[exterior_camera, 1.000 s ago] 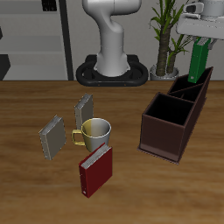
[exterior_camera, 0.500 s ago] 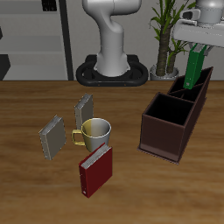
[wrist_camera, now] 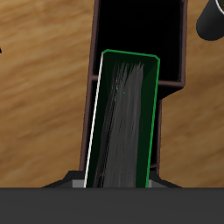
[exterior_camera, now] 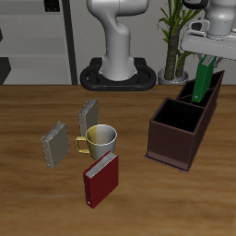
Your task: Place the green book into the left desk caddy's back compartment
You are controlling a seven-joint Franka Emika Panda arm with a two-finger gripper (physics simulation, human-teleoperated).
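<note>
Wooden worktop carries four loose items, grouped together. Metallic mug, upright, with its yellowish handle turned toward a grey book standing tilted nearby. Second grey book stands upright just behind the mug, farther back. Dark red book stands tilted just in front of the mug, nearer the front edge, cover facing forward. Potted green plant stands behind the worktop. Grey shelving lines the background.

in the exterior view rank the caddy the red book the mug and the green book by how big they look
1. Caddy, clearly largest.
2. Red book.
3. Mug, close to the red book; unsure.
4. Green book, partly hidden by the gripper and caddy.
</note>
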